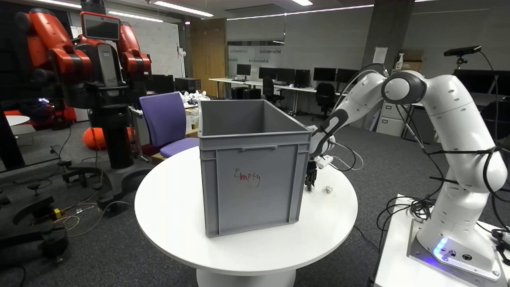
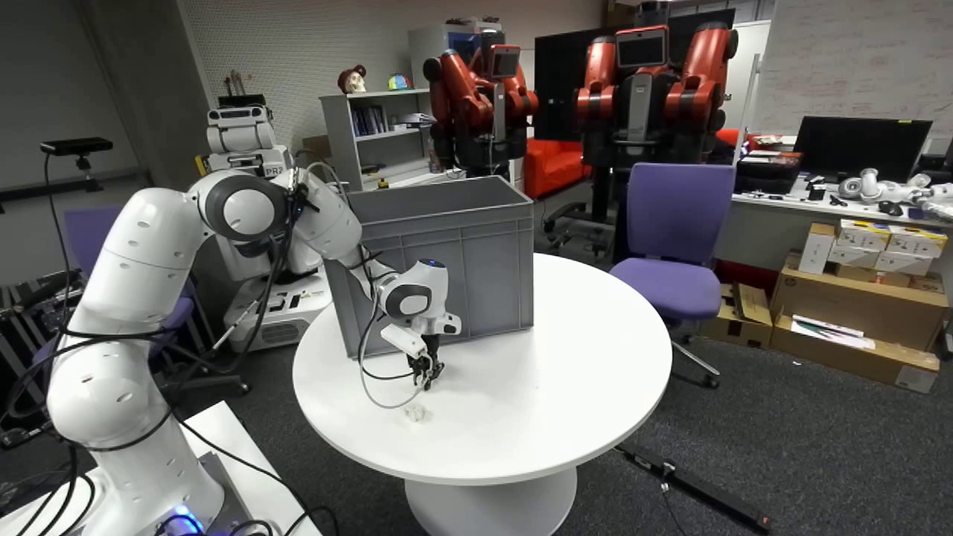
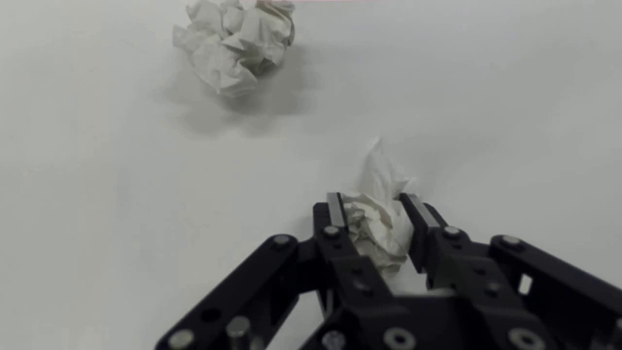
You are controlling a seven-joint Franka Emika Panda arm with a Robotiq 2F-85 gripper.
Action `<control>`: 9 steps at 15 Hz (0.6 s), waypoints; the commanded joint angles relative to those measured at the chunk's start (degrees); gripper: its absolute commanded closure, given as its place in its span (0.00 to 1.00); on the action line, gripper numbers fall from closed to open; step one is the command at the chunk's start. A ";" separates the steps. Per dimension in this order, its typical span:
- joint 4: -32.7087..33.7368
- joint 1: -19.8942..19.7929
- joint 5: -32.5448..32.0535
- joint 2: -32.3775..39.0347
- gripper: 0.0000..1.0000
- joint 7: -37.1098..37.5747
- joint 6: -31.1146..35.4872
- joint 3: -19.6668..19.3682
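The gripper (image 3: 373,214) is partly closed, its two fingers (image 3: 336,211) well short of meeting, and the crumpled paper (image 3: 381,231) is pinched between them. The paper spans the gap from side to side, and a pointed flap of it pokes out beyond the fingertips. It is low over the white table (image 2: 581,357), near the foot of the grey bin (image 2: 491,279) — whether its underside touches the tabletop cannot be told.

A loose paper wad (image 3: 235,48) lies on the table, near the gripper but apart from it; the upper edge of the wrist view clips its top.

In an exterior view the bin, marked "Empty" in red, stands in front of part of the gripper, and the held paper is hard to make out there. From the other side, the dark fingers are too small to show their grip, and the robot arm (image 2: 324,216) covers some of the bin. The bin's floor is out of sight behind its walls in both exterior views.
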 commanded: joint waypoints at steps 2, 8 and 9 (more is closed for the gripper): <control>0.28 0.15 -1.91 -1.61 1.00 1.95 -0.86 -0.62; -5.74 1.13 -3.21 -10.81 0.99 7.73 7.49 -3.64; -7.43 1.61 -4.07 -13.36 0.98 9.28 9.88 -4.34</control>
